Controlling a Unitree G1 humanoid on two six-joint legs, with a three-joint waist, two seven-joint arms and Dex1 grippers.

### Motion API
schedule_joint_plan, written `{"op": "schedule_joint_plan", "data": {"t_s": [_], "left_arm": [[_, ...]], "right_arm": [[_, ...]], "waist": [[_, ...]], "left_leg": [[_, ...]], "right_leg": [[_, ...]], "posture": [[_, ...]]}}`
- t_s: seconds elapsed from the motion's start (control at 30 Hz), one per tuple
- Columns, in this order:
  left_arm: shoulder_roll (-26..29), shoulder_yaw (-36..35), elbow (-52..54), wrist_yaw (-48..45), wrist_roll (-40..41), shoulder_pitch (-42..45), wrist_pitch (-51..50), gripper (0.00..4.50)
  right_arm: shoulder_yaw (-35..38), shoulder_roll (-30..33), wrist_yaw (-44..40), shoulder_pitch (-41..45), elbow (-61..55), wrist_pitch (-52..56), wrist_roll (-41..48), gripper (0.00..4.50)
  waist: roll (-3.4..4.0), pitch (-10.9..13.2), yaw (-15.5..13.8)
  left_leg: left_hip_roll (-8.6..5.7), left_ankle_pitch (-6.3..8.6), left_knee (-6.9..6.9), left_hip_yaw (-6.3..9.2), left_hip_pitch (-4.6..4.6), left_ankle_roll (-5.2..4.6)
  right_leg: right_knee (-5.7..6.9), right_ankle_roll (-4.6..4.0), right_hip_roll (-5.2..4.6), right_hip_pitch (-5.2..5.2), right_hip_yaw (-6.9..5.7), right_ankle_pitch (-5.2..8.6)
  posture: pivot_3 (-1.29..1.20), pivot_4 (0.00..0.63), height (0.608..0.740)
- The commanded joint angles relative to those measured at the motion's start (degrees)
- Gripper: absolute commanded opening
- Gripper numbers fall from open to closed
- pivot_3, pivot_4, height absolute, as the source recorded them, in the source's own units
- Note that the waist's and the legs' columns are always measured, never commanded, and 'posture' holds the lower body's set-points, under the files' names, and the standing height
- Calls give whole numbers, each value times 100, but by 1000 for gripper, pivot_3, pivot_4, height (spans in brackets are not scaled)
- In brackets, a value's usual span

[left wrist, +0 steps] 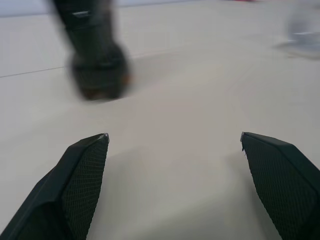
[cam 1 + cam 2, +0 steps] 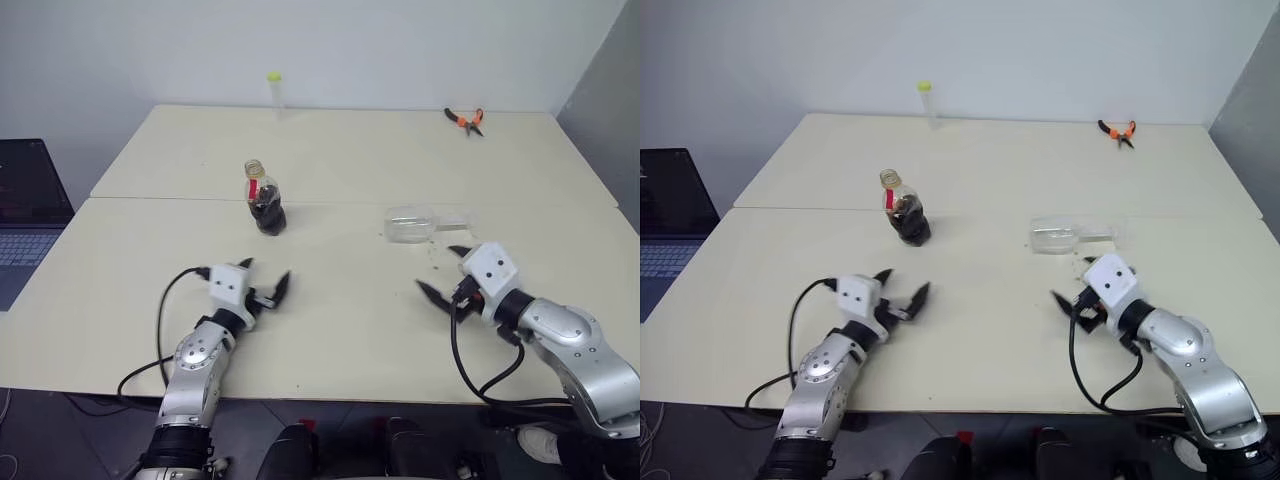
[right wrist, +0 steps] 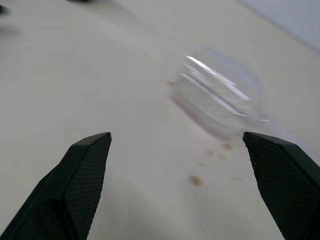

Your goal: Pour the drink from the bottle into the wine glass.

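The bottle (image 2: 265,200) stands upright near the middle of the table, with the dark drink (image 2: 268,216) in its round belly and a red label band on its neck. The wine glass (image 2: 414,224) lies on its side to the right of it, clear and with no dark liquid in its bowl. My left gripper (image 2: 266,272) hovers low in front of the bottle, open and holding nothing. My right gripper (image 2: 438,268) is just in front of the fallen glass (image 3: 220,97), open and holding nothing. In the left wrist view the bottle (image 1: 95,55) is well beyond the fingertips.
A few brown drops (image 3: 196,180) mark the table near the glass. A thin yellow-capped tube (image 2: 274,90) stands at the far edge, with orange pliers (image 2: 465,120) at the far right. A laptop (image 2: 25,230) sits off the table's left side.
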State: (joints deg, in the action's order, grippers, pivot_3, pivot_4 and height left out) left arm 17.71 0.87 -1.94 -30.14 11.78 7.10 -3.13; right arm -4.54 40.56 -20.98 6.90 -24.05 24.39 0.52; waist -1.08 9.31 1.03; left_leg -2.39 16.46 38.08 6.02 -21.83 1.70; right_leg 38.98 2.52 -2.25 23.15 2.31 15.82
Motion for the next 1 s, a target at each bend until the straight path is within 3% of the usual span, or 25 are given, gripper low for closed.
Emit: {"op": "schedule_joint_plan", "data": {"t_s": [0.03,0.2,0.33,0.67,0.83,0.93,1.0], "left_arm": [[206,211,451,-677,354,385,-388,4472],[553,323,388,-1502,651,960,-814,4472],[956,576,54,-2468,584,1573,-651,4472],[832,567,-394,-2712,490,2104,-373,4472],[730,548,-538,-2702,453,2162,-247,4472],[676,518,-721,-2658,391,2175,-60,4500],[658,510,-828,-2667,373,2181,29,4500]], "right_arm": [[-429,168,575,423,637,-607,-1351,4500],[-1146,265,818,996,1697,-1354,-2666,4500],[-1704,-4,1438,1867,3077,-1831,-3709,4500],[-2138,-611,2407,3040,5227,-2102,-4765,4500],[-2186,-766,2712,3227,5863,-2073,-4943,4500],[-2192,-841,2830,3240,6028,-2071,-5008,3884],[-2181,-896,2886,3224,6065,-2023,-5015,3197]], "waist": [[0,0,7],[2,-1,80],[3,0,86],[2,0,86],[3,0,95],[3,-1,97],[3,-1,98]], "left_leg": [[1,-4,-2,-3,-1,8],[9,-6,-7,-9,1,10],[8,-6,-6,-21,2,10],[5,-6,-6,-24,-5,10],[8,-6,-4,-21,-1,10],[7,-6,-3,-24,-1,10],[7,-6,-3,-23,1,10]], "right_leg": [[0,0,0,3,2,0],[-1,-1,7,5,5,0],[0,-1,9,8,13,0],[-8,-2,3,11,17,0],[-1,-3,7,12,16,-1],[0,-3,6,11,18,-1],[0,-3,6,10,18,-1]], "posture": [[0,150,740],[0,150,740],[0,150,740],[0,150,740],[0,150,740],[0,150,740],[0,150,740]]}}
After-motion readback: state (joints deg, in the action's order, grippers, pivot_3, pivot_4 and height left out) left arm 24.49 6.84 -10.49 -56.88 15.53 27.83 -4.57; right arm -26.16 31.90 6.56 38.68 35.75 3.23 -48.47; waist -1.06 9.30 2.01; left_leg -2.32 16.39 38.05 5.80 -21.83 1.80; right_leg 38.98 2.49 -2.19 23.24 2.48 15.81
